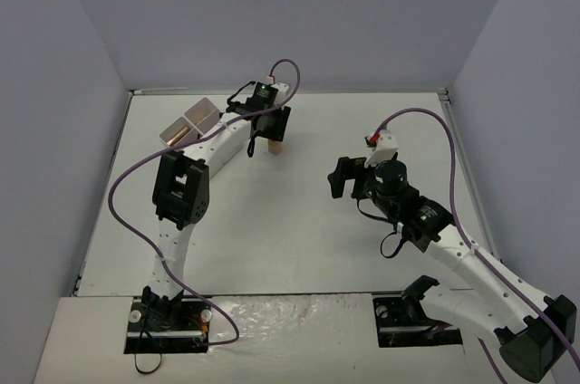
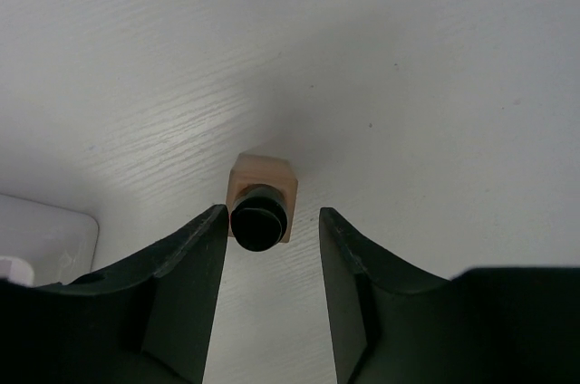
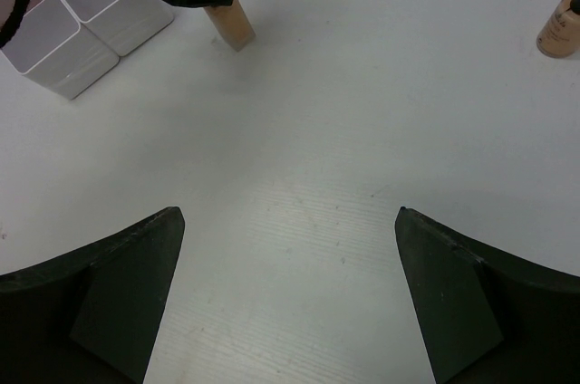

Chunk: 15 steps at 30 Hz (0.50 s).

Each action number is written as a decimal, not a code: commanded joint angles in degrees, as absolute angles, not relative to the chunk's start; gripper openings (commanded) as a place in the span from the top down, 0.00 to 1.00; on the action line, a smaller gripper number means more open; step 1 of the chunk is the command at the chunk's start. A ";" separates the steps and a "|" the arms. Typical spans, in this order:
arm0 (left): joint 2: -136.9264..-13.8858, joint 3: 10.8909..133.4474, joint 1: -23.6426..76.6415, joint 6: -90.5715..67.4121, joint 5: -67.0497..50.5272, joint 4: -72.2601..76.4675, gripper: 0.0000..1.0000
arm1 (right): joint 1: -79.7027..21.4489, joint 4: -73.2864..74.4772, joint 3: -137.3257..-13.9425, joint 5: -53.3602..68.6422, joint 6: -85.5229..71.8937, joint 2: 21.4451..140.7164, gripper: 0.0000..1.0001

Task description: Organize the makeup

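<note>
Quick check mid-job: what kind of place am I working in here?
Probably a lab robot test cell: a white table walled in by plain grey panels, the left arm and right arm bolted at its near edge.

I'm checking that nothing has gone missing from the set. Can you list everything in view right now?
First bottle: one, tan with a dark cap; upright between the left gripper's fingers, near the box.
Second bottle: one, tan with a dark cap; upright and alone, upper right of the right wrist view.
Box: one, white, with compartments; far left of the table. Something brown lies in it, too small to name.
Table: one, white; under everything.
Left gripper: one, black; fingers either side of the first bottle's cap, a gap showing on one side.
Right gripper: one, black; wide open over bare table, holding nothing.
</note>
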State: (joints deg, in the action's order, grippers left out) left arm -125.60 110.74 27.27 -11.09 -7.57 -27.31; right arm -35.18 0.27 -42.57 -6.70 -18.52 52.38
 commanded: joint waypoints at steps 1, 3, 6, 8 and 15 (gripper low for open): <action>-123.54 114.38 27.69 -10.77 -6.75 -26.58 0.61 | -34.58 -2.64 -42.79 -8.21 -18.05 52.10 0.00; -123.70 114.41 27.75 -10.75 -6.62 -26.48 0.63 | -34.54 -2.64 -42.65 -8.17 -18.08 52.09 0.00; -123.97 114.66 27.77 -10.74 -6.45 -26.53 0.66 | -34.56 -2.64 -42.56 -8.09 -18.12 52.05 0.00; -124.20 114.79 27.77 -10.72 -6.24 -26.46 0.68 | -34.54 -2.56 -42.62 -8.00 -18.11 51.95 0.00; -125.10 115.58 27.83 -10.40 -6.09 -27.19 0.69 | -34.48 -2.61 -42.51 -7.94 -17.99 52.06 0.00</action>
State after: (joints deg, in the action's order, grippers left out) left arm -126.18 111.82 27.33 -10.92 -7.09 -27.82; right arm -35.14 0.29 -42.46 -6.70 -18.52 52.38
